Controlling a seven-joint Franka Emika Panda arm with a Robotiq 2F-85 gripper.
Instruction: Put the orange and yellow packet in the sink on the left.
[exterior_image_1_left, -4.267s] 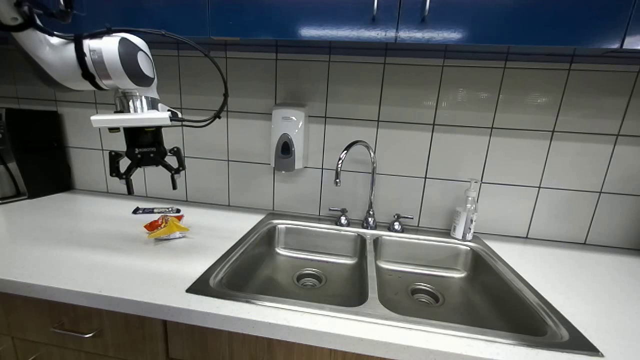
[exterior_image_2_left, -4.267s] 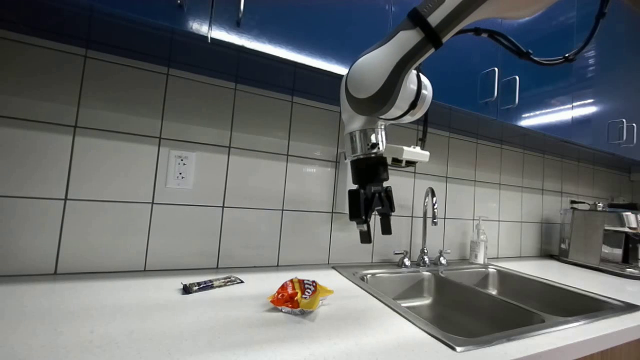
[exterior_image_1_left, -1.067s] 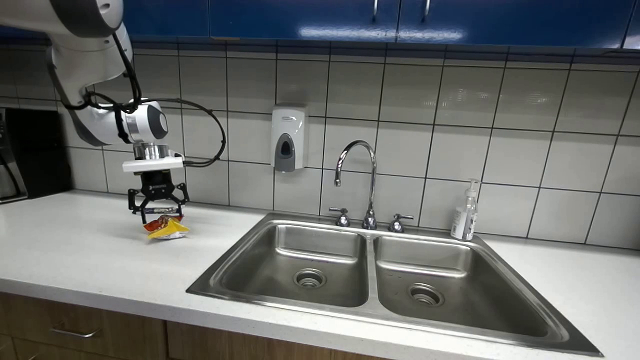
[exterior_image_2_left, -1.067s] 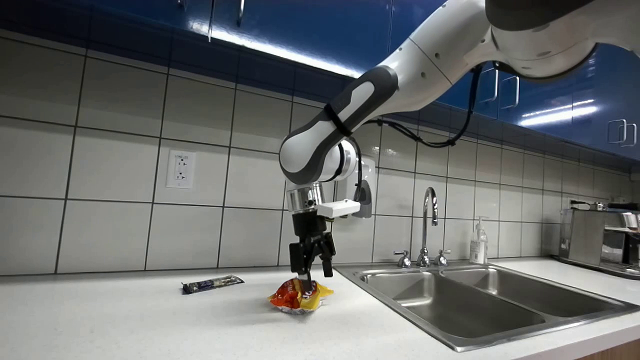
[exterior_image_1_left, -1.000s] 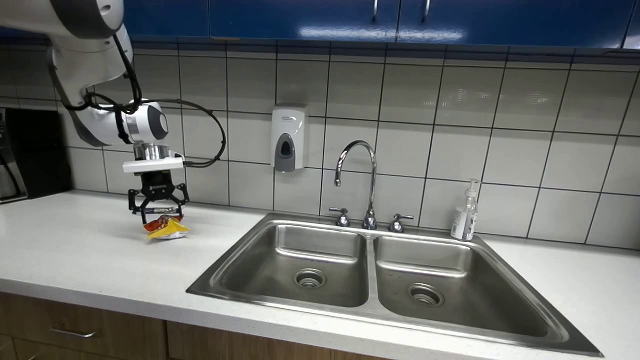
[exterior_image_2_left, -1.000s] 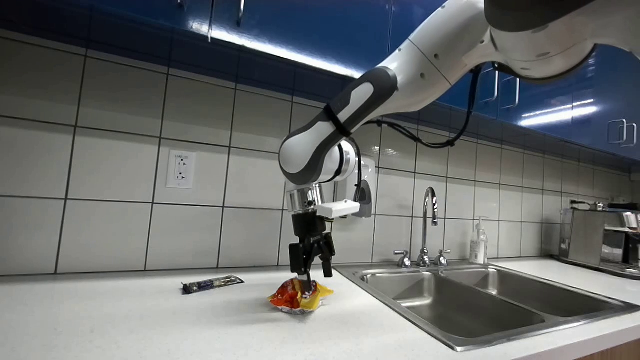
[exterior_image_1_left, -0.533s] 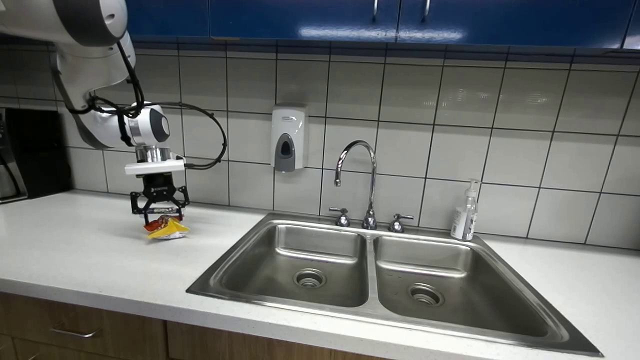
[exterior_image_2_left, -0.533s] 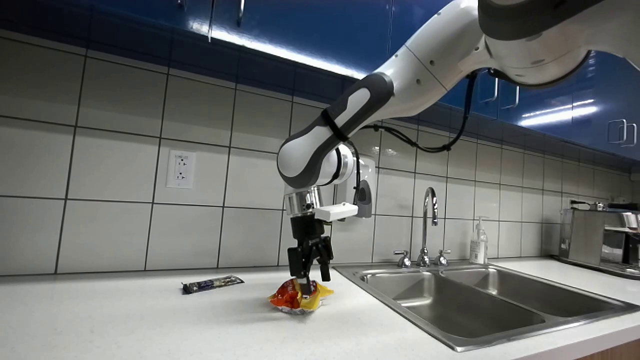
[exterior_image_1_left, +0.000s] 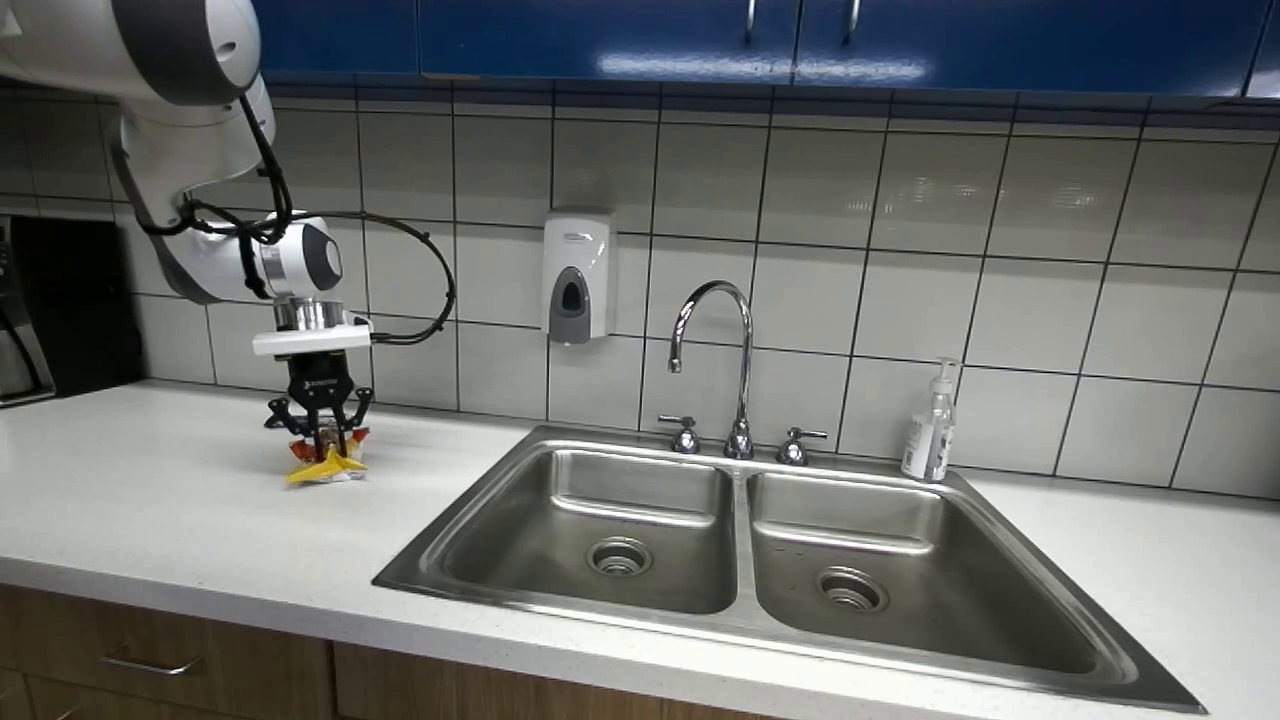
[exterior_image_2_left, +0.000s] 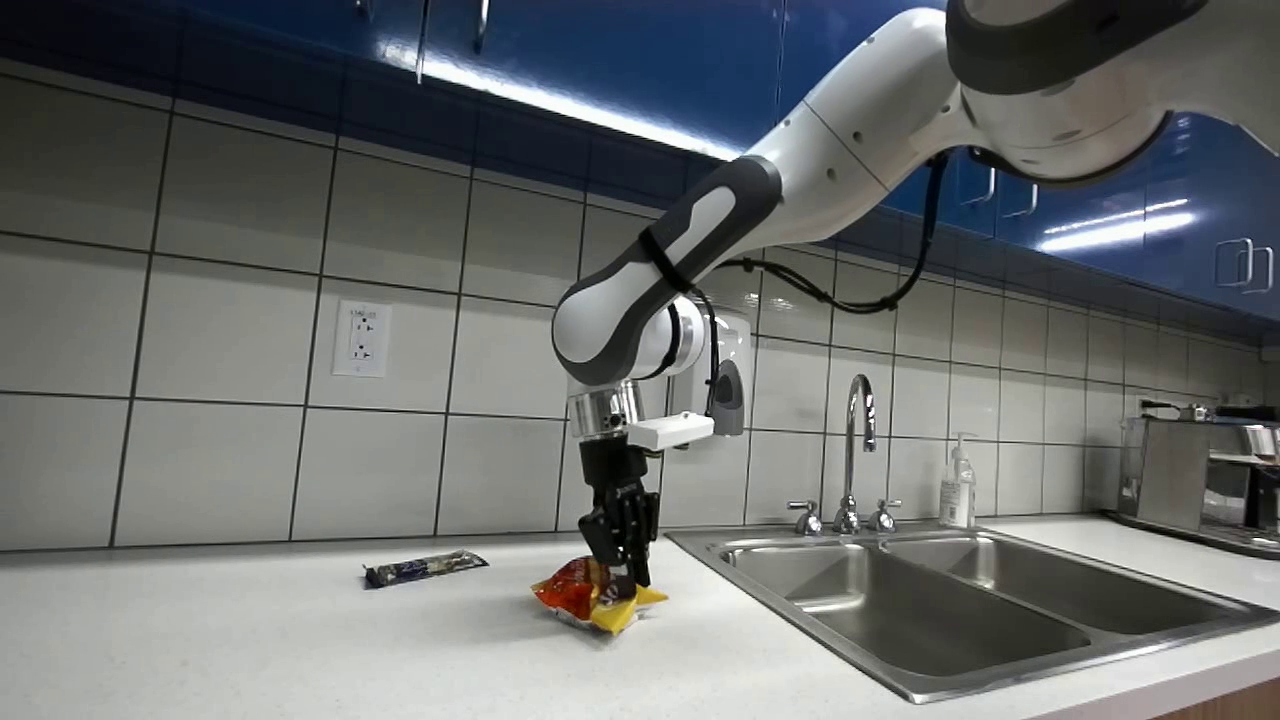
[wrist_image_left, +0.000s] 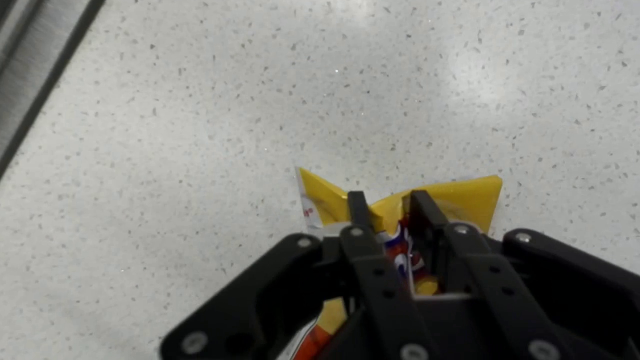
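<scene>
The orange and yellow packet (exterior_image_1_left: 325, 467) lies on the white counter, left of the sink. In an exterior view its red-orange end (exterior_image_2_left: 568, 590) points away from the sink. My gripper (exterior_image_1_left: 331, 452) is down over the packet, fingers pointing at the counter. In the wrist view the gripper (wrist_image_left: 389, 201) has the packet's crumpled middle pinched between its fingers, with yellow corners (wrist_image_left: 467, 197) sticking out on both sides. Part of the packet is hidden under the gripper body. The left sink basin (exterior_image_1_left: 520, 530) is bare steel with a drain.
A dark wrapped bar (exterior_image_2_left: 425, 569) lies behind the packet, partly hidden by the gripper in an exterior view. Beyond the left basin is the right basin (exterior_image_1_left: 960, 600). A tall faucet (exterior_image_1_left: 745, 380) and a pump bottle (exterior_image_1_left: 930, 435) stand at the sink's back. The sink rim (wrist_image_left: 45, 65) crosses the wrist view's corner.
The fingers have come together from wide apart, squeezing the packet, which is now folded and slightly turned. My gripper has dropped much lower. The bar has stayed put.
</scene>
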